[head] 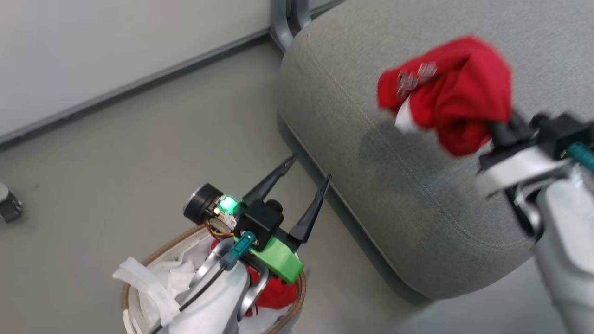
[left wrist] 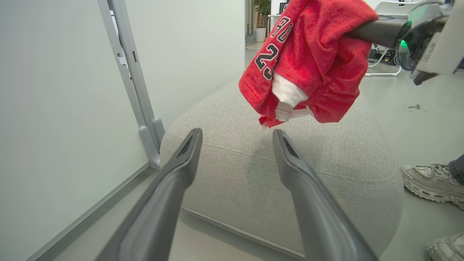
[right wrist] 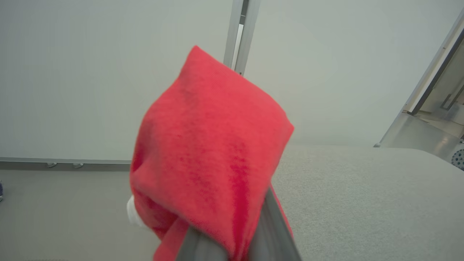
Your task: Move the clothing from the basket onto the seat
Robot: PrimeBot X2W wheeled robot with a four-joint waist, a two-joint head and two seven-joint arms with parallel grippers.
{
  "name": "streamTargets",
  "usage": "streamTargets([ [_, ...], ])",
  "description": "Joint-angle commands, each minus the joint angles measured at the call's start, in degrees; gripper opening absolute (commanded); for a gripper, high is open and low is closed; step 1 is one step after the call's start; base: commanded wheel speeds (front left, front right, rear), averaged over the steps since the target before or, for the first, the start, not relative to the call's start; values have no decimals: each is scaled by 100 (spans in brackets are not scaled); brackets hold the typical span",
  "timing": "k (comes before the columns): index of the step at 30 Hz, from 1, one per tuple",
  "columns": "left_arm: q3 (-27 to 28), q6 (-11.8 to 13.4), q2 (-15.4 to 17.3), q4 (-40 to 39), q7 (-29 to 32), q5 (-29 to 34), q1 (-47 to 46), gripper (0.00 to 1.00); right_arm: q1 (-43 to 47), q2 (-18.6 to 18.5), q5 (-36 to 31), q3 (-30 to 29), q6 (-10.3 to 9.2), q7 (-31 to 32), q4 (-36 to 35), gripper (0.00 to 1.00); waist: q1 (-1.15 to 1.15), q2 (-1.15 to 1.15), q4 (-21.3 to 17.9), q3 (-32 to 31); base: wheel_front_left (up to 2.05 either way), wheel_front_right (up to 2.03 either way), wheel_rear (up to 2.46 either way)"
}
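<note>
Clamping a bunched jersey (head: 457,93), the right gripper (head: 497,131) hangs over the seat (head: 394,195) beneath it; the left gripper (head: 310,167) gapes empty above the basket (head: 155,258). Fabric draped over its fingers could snag on release.

Holding the left claw (left wrist: 236,136) spread wide, aiming at the seat (left wrist: 253,174). Dangling a bunched red jersey (left wrist: 311,58) from the right claw (left wrist: 364,32), over the seat. Standing near the seat's right edge: a person's shoes (left wrist: 429,181).
</note>
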Motion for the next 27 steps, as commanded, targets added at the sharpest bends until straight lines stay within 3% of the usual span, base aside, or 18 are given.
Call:
streamTargets([
  [1,10,-20,109,-27,4,75,-194,100,-367,-129,-95,-90,-6,-28,48,0,0,13,507,1040,0,0,0],
  [8,-172,-22,446,-182,4,107,-777,100,-2076,-591,-68,-1044,-5,-27,679,0,0,13,984,2072,0,0,0],
  [14,-281,-23,656,-252,4,113,-1155,100,-3142,-867,-254,-1374,-6,-27,1433,0,0,13,1303,2702,0,0,0],
  [19,-265,-23,716,-312,4,124,-1330,100,-3568,-953,-444,-1779,-6,-27,2053,0,0,13,1550,3124,0,0,0],
  [27,-84,-24,758,-292,4,142,-1217,100,-3560,-850,-1130,-3042,-6,-27,3047,0,0,13,1746,3367,0,0,0],
])
